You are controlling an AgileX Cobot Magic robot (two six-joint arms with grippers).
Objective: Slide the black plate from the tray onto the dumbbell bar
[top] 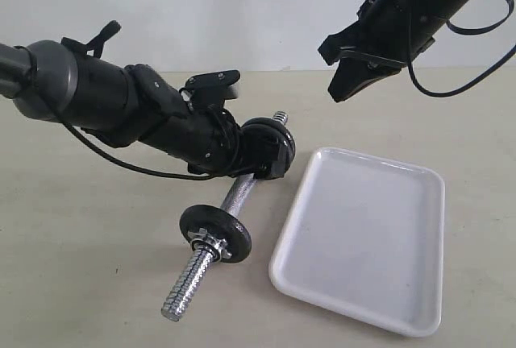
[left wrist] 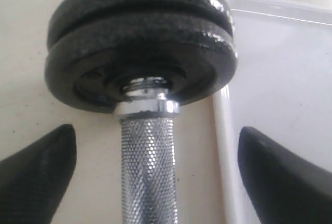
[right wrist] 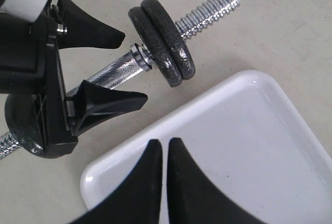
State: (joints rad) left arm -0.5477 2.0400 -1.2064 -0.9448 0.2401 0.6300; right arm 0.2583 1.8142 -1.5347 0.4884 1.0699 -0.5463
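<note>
Left jaws: released, spread wide on either side of the knurled grip, touching nothing.
Dumbbell bar (top: 238,195): chrome, coarse-threaded ends, lying diagonally mid-surface (top: 97,267), one end near the tray's left rim.
Black plate (right wrist: 174,42): matte cast disc, apparently already threaded on, flush against a second disc (right wrist: 154,47).
Right jaws: clenched, empty, hovering over the tray's far rim.
Tray (top: 363,235): glossy white, bare.

Tabletop (top: 81,275): dumbbell bar (top: 239,193) lies slantwise, left of the tray (top: 363,235). Far end of bar: two discs (right wrist: 162,41) pressed together, just beside the tray's far-left corner. Near end: single disc (top: 215,234), nut (top: 203,243) against its outer side. Left end effector (right wrist: 135,67) straddles the bar's grip near the paired discs, one finger on each side. Right end effector (top: 339,90) hangs over the tray.
</note>
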